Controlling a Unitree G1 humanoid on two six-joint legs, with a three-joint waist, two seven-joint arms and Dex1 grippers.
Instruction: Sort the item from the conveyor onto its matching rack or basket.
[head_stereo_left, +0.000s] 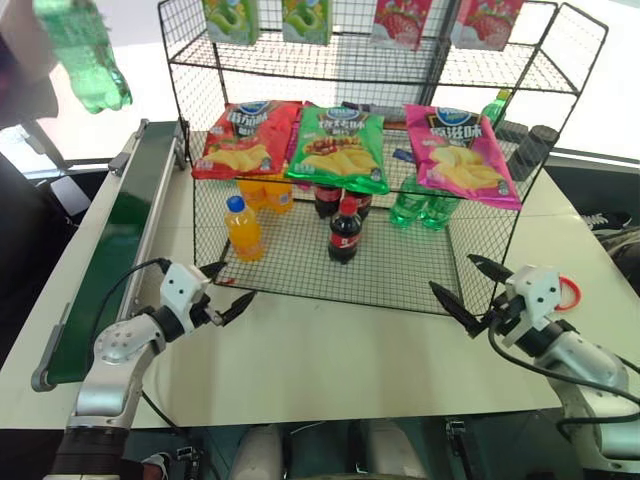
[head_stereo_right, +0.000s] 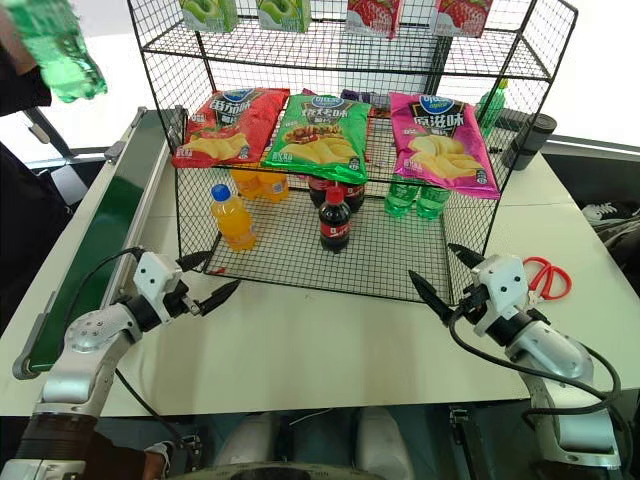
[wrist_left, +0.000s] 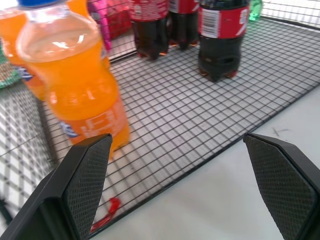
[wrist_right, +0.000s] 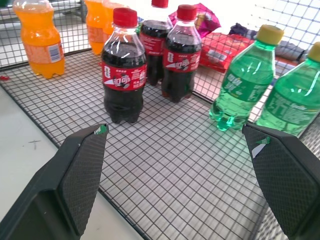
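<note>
Currently both arms are reaching forward over the bench (head_stereo_left: 330, 370), left claw (head_stereo_left: 228, 292) at 8 o'clock and right claw (head_stereo_left: 467, 285) at 4 o'clock of the bottom tier (head_stereo_left: 400, 270), each with fingers spread wide and gripping nothing. A person's hand is holding the green soda bottle (head_stereo_left: 85, 55) at 11 o'clock, above the conveyor (head_stereo_left: 110, 250). Orange-drink bottles (head_stereo_left: 243, 228), cola bottles (head_stereo_left: 344, 232) and green bottles (head_stereo_left: 420, 205) are standing in the tier; chip bags (head_stereo_left: 340, 148) are hanging above.
</note>
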